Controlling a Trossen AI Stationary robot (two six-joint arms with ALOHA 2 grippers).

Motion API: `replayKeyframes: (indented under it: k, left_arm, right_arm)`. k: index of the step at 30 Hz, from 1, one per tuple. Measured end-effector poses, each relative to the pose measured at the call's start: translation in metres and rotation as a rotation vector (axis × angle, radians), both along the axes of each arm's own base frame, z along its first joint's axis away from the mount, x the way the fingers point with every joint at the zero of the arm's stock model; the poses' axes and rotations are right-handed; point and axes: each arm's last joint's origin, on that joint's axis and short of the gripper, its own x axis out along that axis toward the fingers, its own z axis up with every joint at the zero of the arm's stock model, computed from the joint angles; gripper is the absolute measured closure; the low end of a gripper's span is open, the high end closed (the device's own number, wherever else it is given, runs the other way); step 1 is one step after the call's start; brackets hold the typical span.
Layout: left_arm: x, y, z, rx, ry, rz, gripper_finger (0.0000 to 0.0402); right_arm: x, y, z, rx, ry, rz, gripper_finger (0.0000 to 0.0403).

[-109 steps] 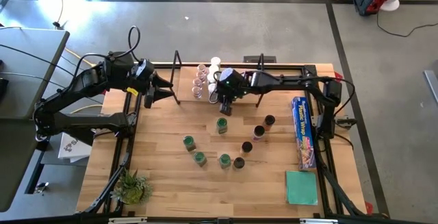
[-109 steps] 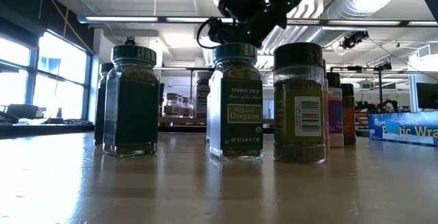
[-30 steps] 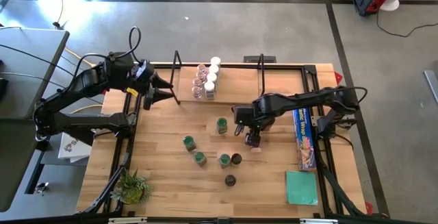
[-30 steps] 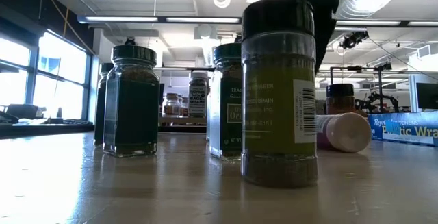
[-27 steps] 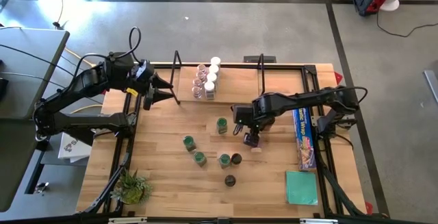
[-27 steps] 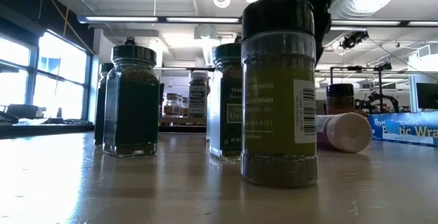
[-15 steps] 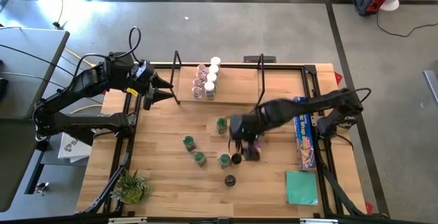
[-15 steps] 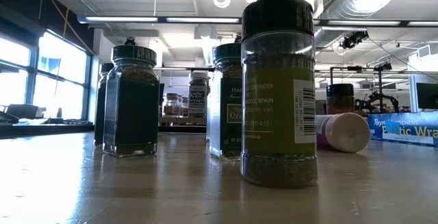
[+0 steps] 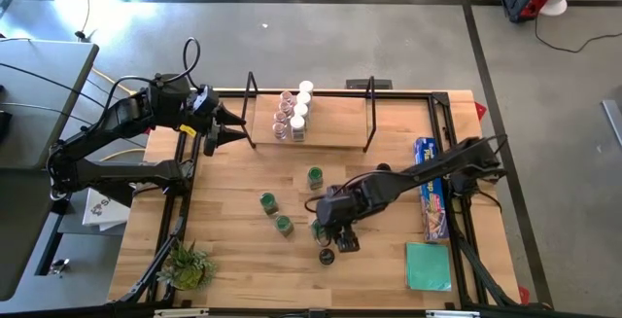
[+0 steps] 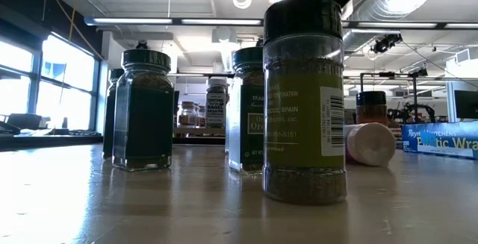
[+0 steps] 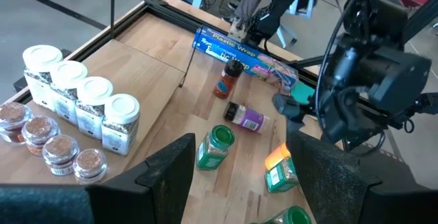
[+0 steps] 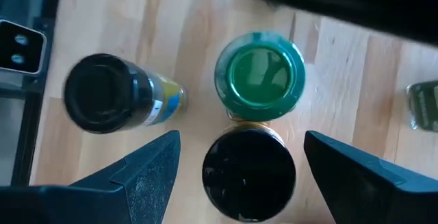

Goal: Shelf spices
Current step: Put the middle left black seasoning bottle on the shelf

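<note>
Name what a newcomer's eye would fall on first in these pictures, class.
The right gripper hangs open over a black-lidded jar at the table's middle front, beside a green-lidded jar. On the shelf at the back stand two neat rows of jars. The left gripper waits beside the shelf.

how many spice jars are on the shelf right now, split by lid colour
white-lidded spice jars: 4
clear pinkish-topped spice jars: 4
total on the light wooden shelf board: 8
</note>
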Motion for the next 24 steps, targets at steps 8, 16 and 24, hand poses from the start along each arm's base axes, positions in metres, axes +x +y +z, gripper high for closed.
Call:
replayKeyframes:
  k: [8, 16, 24]
  left_arm:
    - [0.000, 0.000, 0.000, -0.001, 0.000, -0.001, 0.0167]
    - [0.000, 0.000, 0.000, -0.001, 0.000, -0.001, 0.0167]
    - [0.000, 0.000, 0.000, 0.020, 0.002, -0.011, 0.0167]
  right_arm:
    - [0.000, 0.000, -0.014, -0.004, 0.087, -0.042, 0.0098]
    - [0.000, 0.000, -0.015, 0.021, 0.106, -0.089, 0.0186]
    - [0.000, -0.019, 0.016, 0.069, 0.195, -0.243, 0.0214]
